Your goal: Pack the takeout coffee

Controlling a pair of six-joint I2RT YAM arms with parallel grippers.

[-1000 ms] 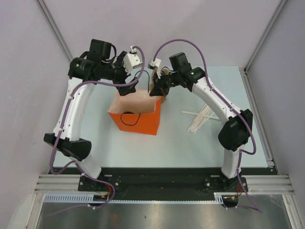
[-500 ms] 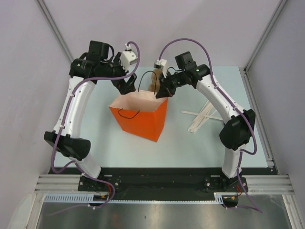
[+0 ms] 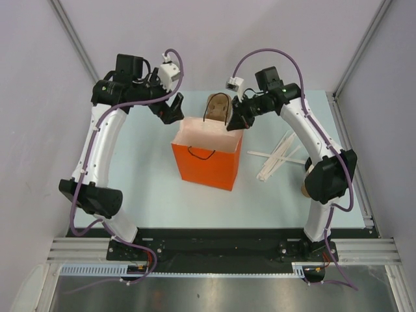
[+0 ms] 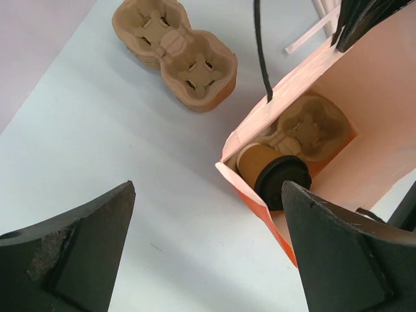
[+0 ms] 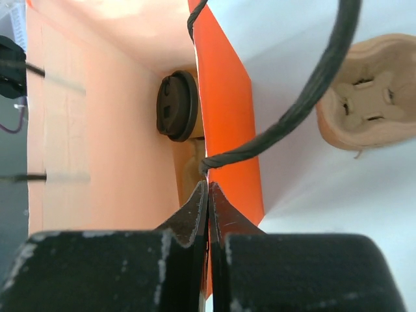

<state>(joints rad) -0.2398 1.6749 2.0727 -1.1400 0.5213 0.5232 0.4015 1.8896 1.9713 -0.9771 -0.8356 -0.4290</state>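
The takeout coffee [image 4: 281, 181], a tan cup with a black lid, sits inside the orange paper bag [image 3: 207, 166] in one pocket of a pulp carrier [image 4: 313, 129] at the bag's bottom. The right wrist view shows its lid [image 5: 177, 106] too. My right gripper [image 3: 234, 123] is shut on the bag's back right rim [image 5: 227, 110], the jaws pinched on the paper wall just under the black cord handle [image 5: 299, 110]. My left gripper [image 3: 171, 109] is open and empty, above the table off the bag's back left corner, apart from it.
A stack of spare pulp carriers [image 3: 218, 106] lies just behind the bag, also in the left wrist view [image 4: 174, 52]. White stir sticks [image 3: 278, 158] lie right of the bag. A tan object [image 3: 303, 189] shows beside the right arm's elbow.
The bag has slid right and now stands upright, its rim still in my right gripper. My left gripper is still open and has barely moved.
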